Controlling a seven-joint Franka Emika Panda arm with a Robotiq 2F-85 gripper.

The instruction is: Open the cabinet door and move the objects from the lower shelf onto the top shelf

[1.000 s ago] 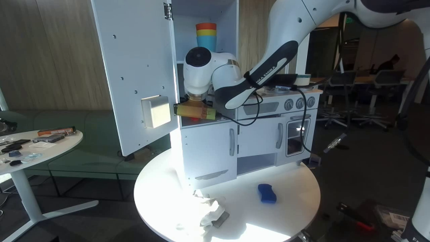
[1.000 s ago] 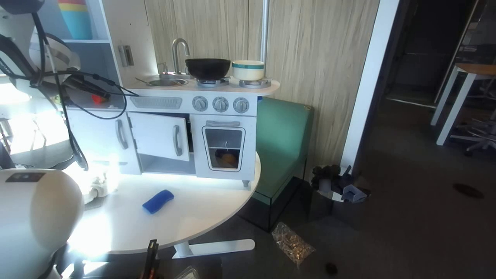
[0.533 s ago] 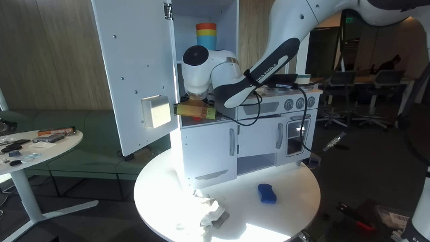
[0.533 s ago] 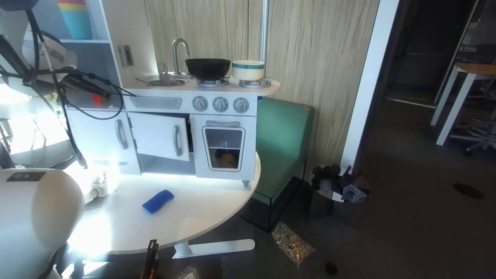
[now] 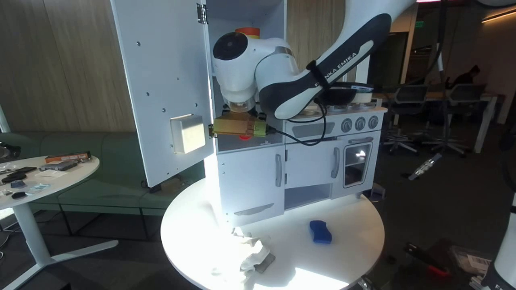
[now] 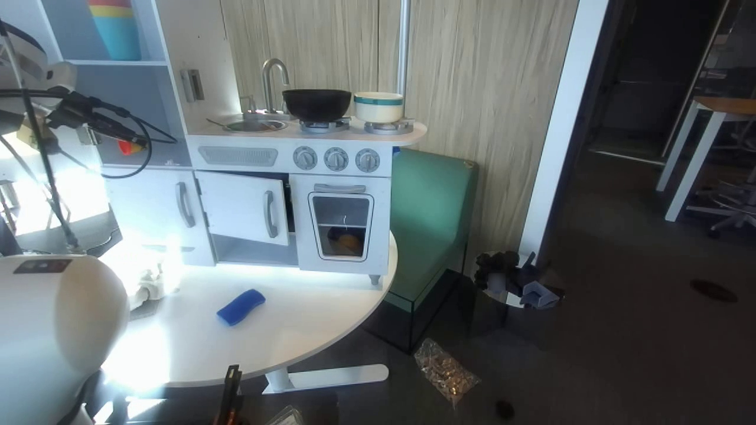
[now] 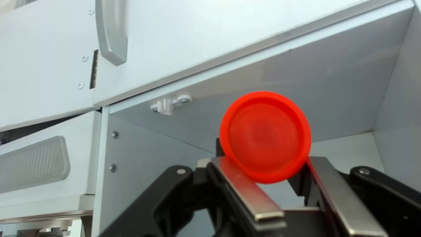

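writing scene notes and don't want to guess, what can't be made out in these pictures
Red object: far end, hidden behind its round face in the wrist view.
Cabinet door: top, cut off by the upper edge in an exterior view.
Black pan: inside, hidden by its wall in an exterior view.
White bundle: one side, lost in glare in an exterior view.

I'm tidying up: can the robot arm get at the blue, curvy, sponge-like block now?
Probably not: its gripper seems shut on the round red plastic object, though nothing visibly covers the blue block.
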